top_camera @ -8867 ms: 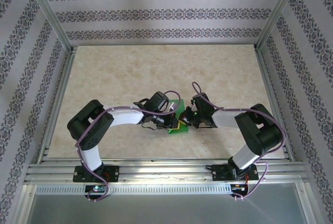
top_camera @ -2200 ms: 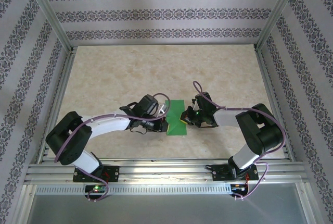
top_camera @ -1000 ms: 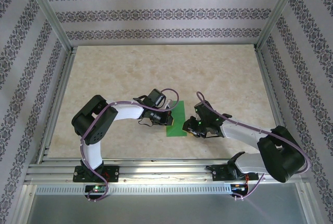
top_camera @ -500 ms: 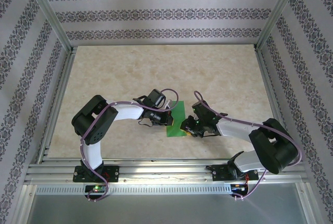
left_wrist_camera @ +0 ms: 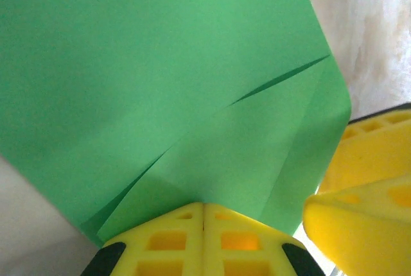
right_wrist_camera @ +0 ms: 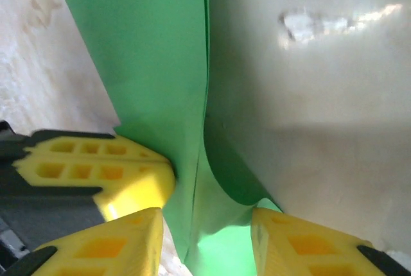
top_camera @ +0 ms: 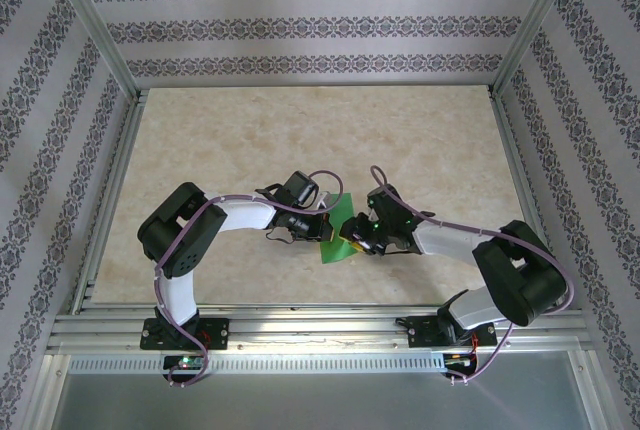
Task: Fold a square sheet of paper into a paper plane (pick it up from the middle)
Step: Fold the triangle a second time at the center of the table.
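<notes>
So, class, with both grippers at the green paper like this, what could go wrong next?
The left gripper is shut on just the edge of the paper, so a tug might slip or tear it. The right gripper stands open around its curled end; closing there could crease it crookedly.

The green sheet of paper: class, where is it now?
In the top view the green sheet of paper is over the near middle of the table, pinched by the left gripper on its left, with the right gripper at its right edge.
</notes>
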